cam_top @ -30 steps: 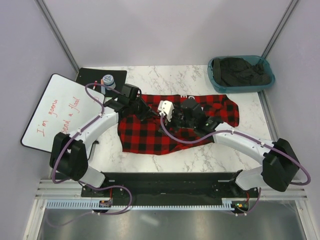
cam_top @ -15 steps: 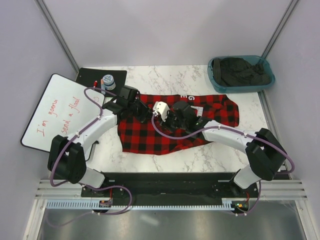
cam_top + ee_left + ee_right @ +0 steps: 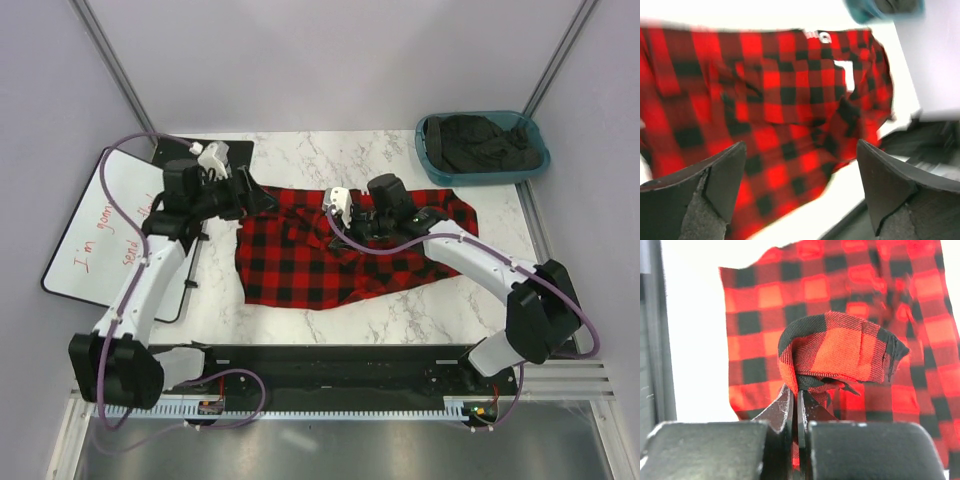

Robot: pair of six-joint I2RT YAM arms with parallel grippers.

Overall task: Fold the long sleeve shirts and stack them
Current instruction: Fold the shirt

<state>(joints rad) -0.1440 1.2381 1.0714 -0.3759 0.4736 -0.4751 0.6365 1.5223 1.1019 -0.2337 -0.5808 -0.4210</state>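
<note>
Marble tabletop (image 3: pixel 330 155) beneath both claws | red-and-black flannel shirt (image 3: pixel 300 265) lies spread ahead of my left claw (image 3: pixel 800 145), which I read as gaping wide | my right claw (image 3: pixel 797 390) is clamped on a rolled fold of the shirt, cloth bulging just above its tips

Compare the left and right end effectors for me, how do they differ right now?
The left end effector is open with nothing between its fingers; the right end effector is shut on a raised fold of the red-and-black flannel shirt. The left sits by the shirt's left end, the right over its middle. Both point at the same shirt on the marble table.
</note>
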